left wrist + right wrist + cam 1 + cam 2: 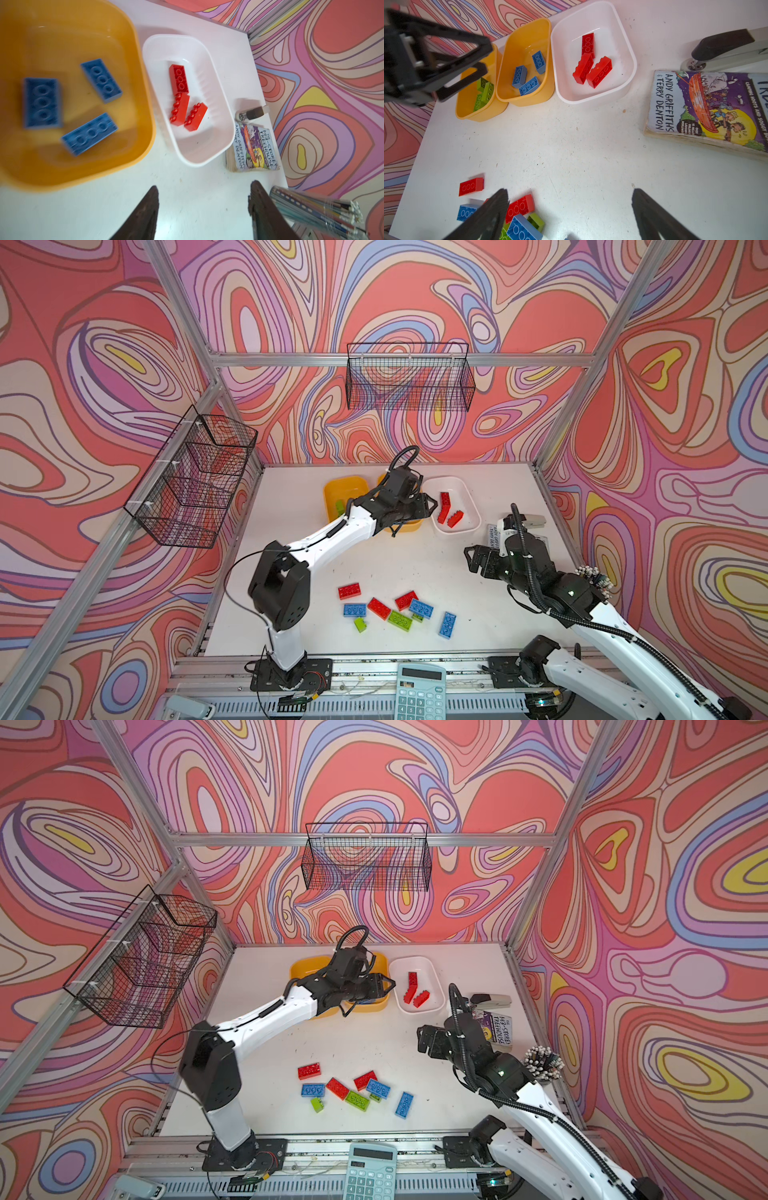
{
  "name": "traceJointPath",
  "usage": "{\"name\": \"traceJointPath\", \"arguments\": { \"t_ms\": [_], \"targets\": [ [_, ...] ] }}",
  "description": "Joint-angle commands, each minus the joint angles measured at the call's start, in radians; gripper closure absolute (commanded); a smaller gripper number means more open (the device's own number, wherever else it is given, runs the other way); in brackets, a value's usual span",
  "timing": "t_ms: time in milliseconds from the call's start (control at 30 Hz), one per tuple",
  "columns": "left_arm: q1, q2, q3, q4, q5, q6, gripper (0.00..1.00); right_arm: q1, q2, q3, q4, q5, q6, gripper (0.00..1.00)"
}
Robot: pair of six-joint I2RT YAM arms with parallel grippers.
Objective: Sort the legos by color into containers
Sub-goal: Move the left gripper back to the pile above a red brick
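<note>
Three containers stand in a row at the back. The left yellow tub (pixel 467 113) holds lime green legos (pixel 485 90). Three blue legos (pixel 42 102) lie in the middle yellow tub (pixel 68 41), and three red legos (pixel 179 79) in the white tub (pixel 199 145). My left gripper (pixel 204 187) hovers over the gap between the middle yellow tub and the white tub (pixel 467 497), open and empty. Loose red (pixel 349 591), blue (pixel 447 625) and green legos (pixel 400 620) lie near the table's front. My right gripper (pixel 571 190) hangs open and empty, right of that pile.
A paperback book (pixel 708 108), a stapler (pixel 724 47) and a cup of pencils (pixel 594 578) sit along the right edge. A calculator (pixel 419 691) lies on the front rail. Black wire baskets hang on the left wall (pixel 195 477) and back wall (pixel 409 377).
</note>
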Motion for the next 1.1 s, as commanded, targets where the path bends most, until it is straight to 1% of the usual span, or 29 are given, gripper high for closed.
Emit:
{"name": "traceJointPath", "arguments": {
  "t_ms": [0, 100, 200, 300, 400, 500, 633, 733, 800, 867, 1067],
  "targets": [
    [-0.001, -0.156, -0.198, -0.139, -0.131, 0.0, 0.43, -0.003, 0.038, 0.007, 0.053, -0.036, -0.019, 0.02],
    [-0.008, -0.336, -0.375, -0.23, -0.192, -0.037, 0.42, -0.003, 0.084, 0.015, 0.088, -0.062, -0.033, 0.02],
    [-0.02, -0.487, -0.516, -0.313, -0.235, -0.091, 0.4, -0.004, 0.126, 0.025, 0.117, -0.084, -0.046, 0.02],
    [-0.025, -0.591, -0.627, -0.354, -0.256, -0.144, 0.4, -0.003, 0.166, 0.035, 0.145, -0.104, -0.057, 0.02],
    [-0.027, -0.638, -0.703, -0.366, -0.257, -0.177, 0.39, -0.001, 0.195, 0.043, 0.161, -0.127, -0.061, 0.02],
    [-0.027, -0.637, -0.747, -0.355, -0.261, -0.191, 0.39, -0.001, 0.2, 0.041, 0.164, -0.136, -0.06, 0.02],
    [-0.027, -0.582, -0.76, -0.342, -0.28, -0.197, 0.37, -0.001, 0.178, 0.031, 0.152, -0.133, -0.054, 0.02],
    [-0.027, -0.52, -0.753, -0.341, -0.289, -0.199, 0.33, -0.001, 0.149, 0.023, 0.136, -0.121, -0.051, 0.02],
    [-0.027, -0.482, -0.748, -0.336, -0.294, -0.2, 0.27, -0.001, 0.133, 0.017, 0.127, -0.111, -0.049, 0.02],
    [-0.027, -0.447, -0.747, -0.323, -0.299, -0.198, 0.23, -0.001, 0.118, 0.009, 0.118, -0.105, -0.048, 0.02],
    [-0.016, -0.366, -0.747, -0.298, -0.331, -0.218, 0.22, 0.0, 0.106, -0.007, 0.119, -0.103, -0.048, 0.02]
  ]
}}
